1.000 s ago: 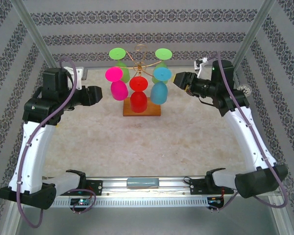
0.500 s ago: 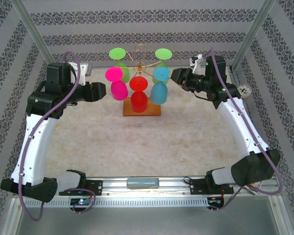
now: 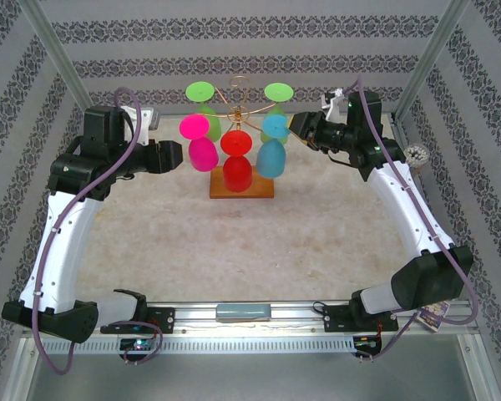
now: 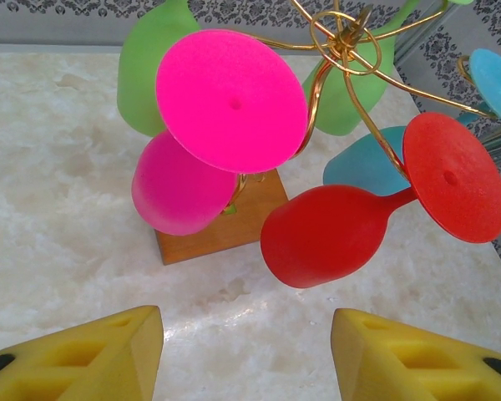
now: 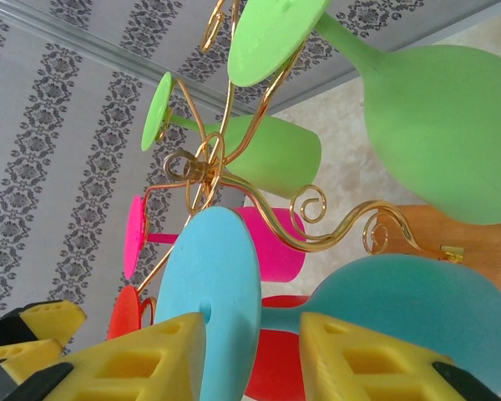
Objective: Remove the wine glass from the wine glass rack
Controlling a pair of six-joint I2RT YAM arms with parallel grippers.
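Hanging bowl-down on the gold rack (image 3: 263, 190), the blue wine glass (image 5: 417, 309) is running its stem crosswise between the right gripper's (image 5: 255, 327) parted fingers, not yet pinched. The left gripper (image 4: 246, 324), also unclenched and empty, is hovering across the rack beside the pink glass (image 4: 231, 100).

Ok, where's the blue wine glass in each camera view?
Top external: blue wine glass hanging just right of the red glass.
Left wrist: right of centre, bowl partly behind the red glass.
Right wrist: bottom centre, stem inside the open right pincer.
Shared landmark: the wooden base of the wine glass rack.
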